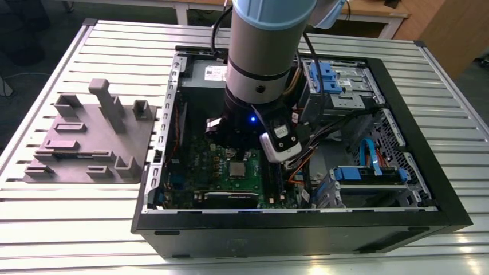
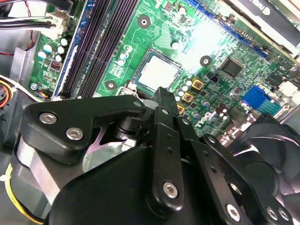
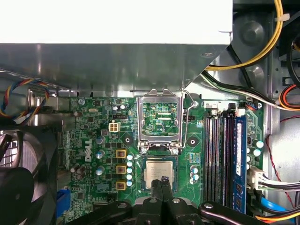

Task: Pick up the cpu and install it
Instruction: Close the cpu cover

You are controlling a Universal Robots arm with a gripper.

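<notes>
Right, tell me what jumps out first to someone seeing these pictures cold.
The big arm plunging into the open computer case takes the eye first in the exterior view. Inside, the cpu sits in its place on the green motherboard, with the shiny socket frame swung up behind it and the gripper right over the chip's edge. Off on the exterior view's left, the grey moulded tray rests on the slatted table.

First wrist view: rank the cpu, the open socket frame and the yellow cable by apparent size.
Largest to smallest:
1. Socket frame
2. Cpu
Yellow cable: long but thin, unranked.
</notes>
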